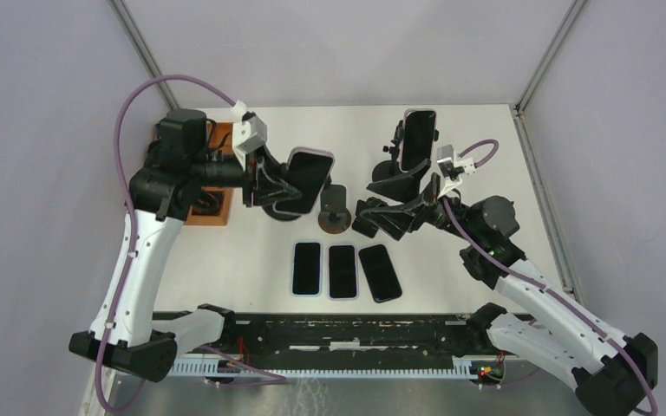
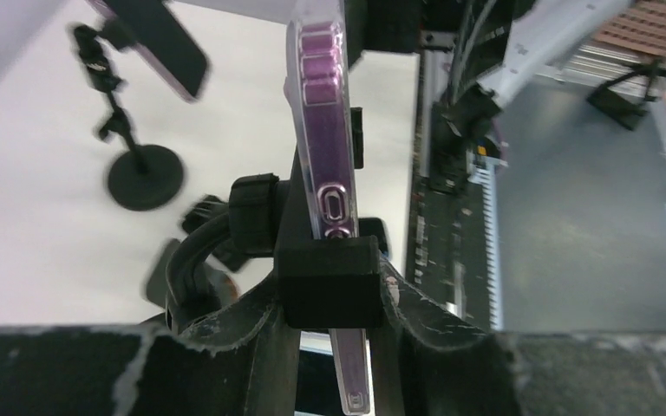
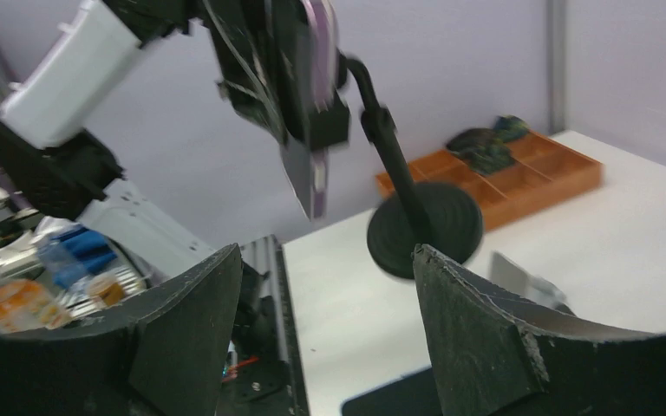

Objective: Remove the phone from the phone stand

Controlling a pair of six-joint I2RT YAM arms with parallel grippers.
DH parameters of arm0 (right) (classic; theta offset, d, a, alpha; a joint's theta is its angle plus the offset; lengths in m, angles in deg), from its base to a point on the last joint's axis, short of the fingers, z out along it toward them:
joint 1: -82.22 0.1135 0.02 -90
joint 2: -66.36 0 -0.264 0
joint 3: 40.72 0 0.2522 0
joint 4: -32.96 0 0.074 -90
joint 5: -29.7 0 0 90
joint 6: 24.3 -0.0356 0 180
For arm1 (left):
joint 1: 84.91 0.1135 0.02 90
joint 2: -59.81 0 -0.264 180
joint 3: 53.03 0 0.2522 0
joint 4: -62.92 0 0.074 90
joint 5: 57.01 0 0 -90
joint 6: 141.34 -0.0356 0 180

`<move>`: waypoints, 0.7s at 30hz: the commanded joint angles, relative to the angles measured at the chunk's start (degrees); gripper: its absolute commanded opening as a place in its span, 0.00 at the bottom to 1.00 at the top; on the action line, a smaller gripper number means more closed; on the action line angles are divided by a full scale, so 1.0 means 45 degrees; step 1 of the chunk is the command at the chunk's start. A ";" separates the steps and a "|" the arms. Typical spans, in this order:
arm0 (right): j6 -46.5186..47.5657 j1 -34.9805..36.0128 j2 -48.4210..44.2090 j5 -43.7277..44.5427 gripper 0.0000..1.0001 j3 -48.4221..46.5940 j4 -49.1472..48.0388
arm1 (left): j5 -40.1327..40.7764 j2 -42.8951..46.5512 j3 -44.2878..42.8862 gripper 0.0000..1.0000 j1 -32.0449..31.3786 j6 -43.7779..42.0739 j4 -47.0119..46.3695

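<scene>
A phone in a purple case (image 1: 308, 178) sits tilted in the clamp of a black phone stand (image 1: 334, 218) at mid-table. My left gripper (image 1: 270, 186) is shut on it from the left. In the left wrist view the phone (image 2: 325, 130) shows edge-on, with the stand's clamp block (image 2: 329, 282) over its edge and my left gripper (image 2: 329, 308) closed on both sides. My right gripper (image 1: 371, 218) is open just right of the stand's round base. In the right wrist view the base (image 3: 416, 227) lies beyond my right gripper (image 3: 325, 260), with nothing between its fingers.
A second stand (image 1: 395, 178) at the back right holds another dark phone (image 1: 418, 139). Three dark phones (image 1: 342, 271) lie flat side by side near the front. A wooden tray (image 1: 217, 186) sits at the left under my left arm.
</scene>
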 commanded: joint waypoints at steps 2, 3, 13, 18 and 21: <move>0.0147 0.1989 0.0697 0.0755 0.79 -0.1301 -0.1196 | -0.1905 0.1333 0.1232 0.02 -0.0124 -0.1860 0.1708; 0.0177 0.2284 0.0805 0.0813 0.79 -0.1358 -0.1309 | -0.2073 0.1507 0.1394 0.02 -0.0126 -0.2226 0.2043; 0.1287 0.4853 0.2066 0.1801 0.82 -0.1829 -0.1257 | -0.2339 0.1891 0.2035 0.02 -0.0263 -0.7534 0.7430; 0.1455 0.5534 0.2911 0.1851 0.79 -0.2298 -0.1279 | -0.2180 0.2120 0.2491 0.02 -0.0283 -0.8316 0.7872; 0.1577 0.5884 0.3366 0.1911 0.75 -0.2578 -0.1134 | -0.2197 0.2278 0.2653 0.02 -0.0285 -0.8564 0.7872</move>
